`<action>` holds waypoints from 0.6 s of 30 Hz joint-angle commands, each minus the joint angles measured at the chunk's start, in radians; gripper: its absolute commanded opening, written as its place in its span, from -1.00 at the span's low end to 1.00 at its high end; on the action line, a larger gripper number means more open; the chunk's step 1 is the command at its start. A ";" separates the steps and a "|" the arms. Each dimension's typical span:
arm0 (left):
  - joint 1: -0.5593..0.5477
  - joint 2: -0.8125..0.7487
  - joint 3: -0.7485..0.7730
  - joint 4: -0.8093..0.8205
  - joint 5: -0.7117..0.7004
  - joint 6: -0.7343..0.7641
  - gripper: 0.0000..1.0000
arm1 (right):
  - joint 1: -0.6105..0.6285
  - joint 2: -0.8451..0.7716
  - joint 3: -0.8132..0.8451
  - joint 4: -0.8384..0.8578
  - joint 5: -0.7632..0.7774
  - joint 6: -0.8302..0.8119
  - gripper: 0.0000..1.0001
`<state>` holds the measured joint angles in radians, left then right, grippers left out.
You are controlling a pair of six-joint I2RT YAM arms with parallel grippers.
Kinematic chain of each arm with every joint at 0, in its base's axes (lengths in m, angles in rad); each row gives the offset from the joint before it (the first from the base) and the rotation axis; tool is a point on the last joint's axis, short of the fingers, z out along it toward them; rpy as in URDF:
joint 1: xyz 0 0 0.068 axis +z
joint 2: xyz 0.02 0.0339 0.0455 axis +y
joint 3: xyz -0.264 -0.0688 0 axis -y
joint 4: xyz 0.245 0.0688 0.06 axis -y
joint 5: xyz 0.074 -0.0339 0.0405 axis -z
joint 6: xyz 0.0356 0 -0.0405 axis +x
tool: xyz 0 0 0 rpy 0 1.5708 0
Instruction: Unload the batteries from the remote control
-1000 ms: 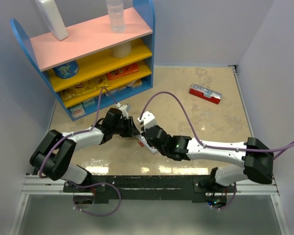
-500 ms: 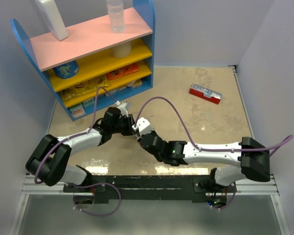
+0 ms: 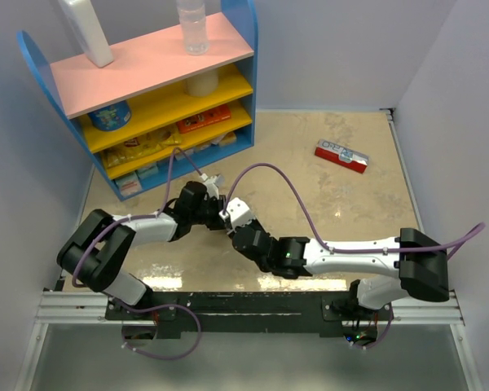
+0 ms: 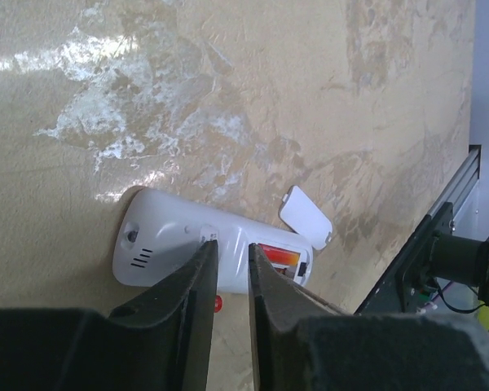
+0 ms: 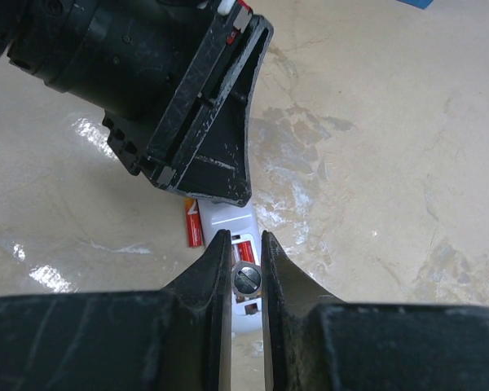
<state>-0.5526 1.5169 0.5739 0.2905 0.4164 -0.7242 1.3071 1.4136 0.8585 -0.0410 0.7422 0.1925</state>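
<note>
Just toward 7 o'clock of the table's (image 3: 350, 220) middle, the remote control (image 4: 167, 240) lies bay-up, one battery (image 4: 279, 254) seated and a second battery (image 5: 194, 232) loose just beside its edge, while the left gripper (image 4: 231, 246) stands a slit apart above it, hold untellable, and the right gripper (image 5: 244, 236) is nearly closed on another battery, with open surface toward 2 o'clock.

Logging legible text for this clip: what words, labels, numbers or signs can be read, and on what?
Nothing can be quoted with certainty.
Red-and-white box: lettering on top, too blurred to read.
Blue tin and shelf packets: print too small to read.
Remote control and battery: no legible marks.
</note>
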 commanded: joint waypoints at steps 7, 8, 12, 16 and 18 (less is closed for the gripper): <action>-0.007 0.052 0.003 -0.008 -0.042 0.011 -0.54 | 0.012 0.034 -0.029 0.064 0.054 -0.041 -1.00; -0.007 0.054 0.001 -0.008 -0.044 0.012 -0.54 | 0.012 0.044 -0.029 0.064 0.057 -0.044 -1.00; -0.007 0.063 -0.005 -0.013 -0.050 0.019 -0.55 | 0.043 0.080 -0.029 0.066 0.092 -0.059 -1.00; -0.007 0.065 -0.008 -0.014 -0.060 0.022 -0.56 | 0.099 0.149 -0.018 0.046 0.154 -0.068 -1.00; -0.009 0.069 -0.009 -0.014 -0.062 0.023 -0.56 | 0.119 0.192 -0.006 0.044 0.178 -0.067 -1.00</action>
<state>-0.5568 1.5578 0.5758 0.3046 0.4076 -0.7231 1.3911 1.5074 0.8543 0.0715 0.8616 0.1249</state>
